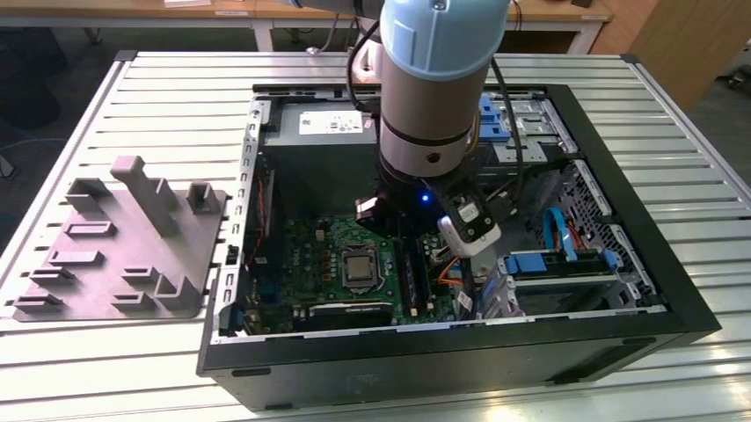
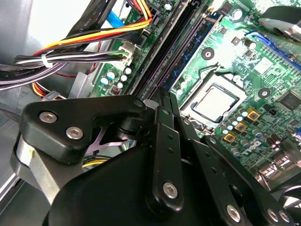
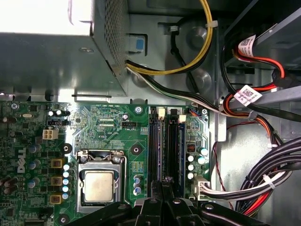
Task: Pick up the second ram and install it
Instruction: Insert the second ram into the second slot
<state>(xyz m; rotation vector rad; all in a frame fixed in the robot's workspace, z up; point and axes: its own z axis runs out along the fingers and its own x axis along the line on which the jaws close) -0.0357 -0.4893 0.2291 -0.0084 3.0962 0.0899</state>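
Note:
My gripper (image 1: 399,237) reaches down into the open computer case (image 1: 610,338), over the long black slots at one edge of the green motherboard (image 1: 311,264). In both wrist views its black fingers are pressed together, with the tips (image 3: 164,188) (image 2: 163,96) right above the slots. A thin dark stick, the second ram (image 3: 166,150), runs edge-on from between the fingertips along a slot line. Beside it a dark blue stick (image 3: 177,146) sits in the neighbouring slot. How deep the held stick sits in its slot is hidden by the fingers.
The processor socket (image 3: 99,186) lies beside the slots. Bundled cables (image 3: 263,183) and a white connector (image 3: 207,188) crowd the other side. The power supply box (image 1: 317,132) and blue drive bays (image 1: 551,264) fill the rest of the case. A grey holder fixture (image 1: 118,246) stands on the table at the exterior view's left.

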